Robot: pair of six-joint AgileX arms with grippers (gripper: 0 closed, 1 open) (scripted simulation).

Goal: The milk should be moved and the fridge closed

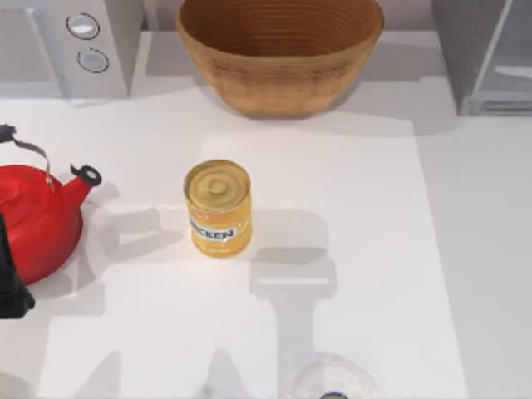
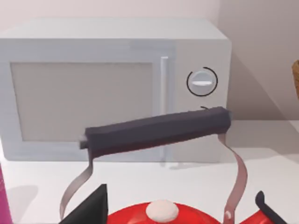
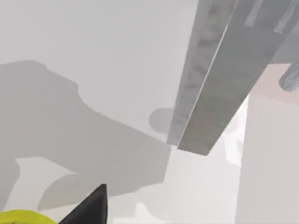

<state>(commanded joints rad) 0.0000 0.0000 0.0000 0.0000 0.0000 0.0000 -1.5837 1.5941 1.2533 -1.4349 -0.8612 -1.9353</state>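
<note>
While the left arm (image 1: 10,287) sits at the bench's (image 1: 349,249) left edge, its end effector's state impossible to tell, a red kettle (image 1: 33,220) rests right beside it. Farther right stand a yellow can (image 1: 218,208) and a wicker basket (image 1: 278,54). The fridge (image 1: 486,54) occupies the far right corner, door ajar; the right end effector's state cannot be told.

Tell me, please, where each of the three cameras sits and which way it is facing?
Top view: above the table, looking down on the yellow can, basket and red kettle; the left arm is at its left edge.
Left wrist view: low behind the kettle handle, facing the microwave; a dark claw tip shows.
Right wrist view: near the fridge.
Shared: kettle and microwave.
</note>
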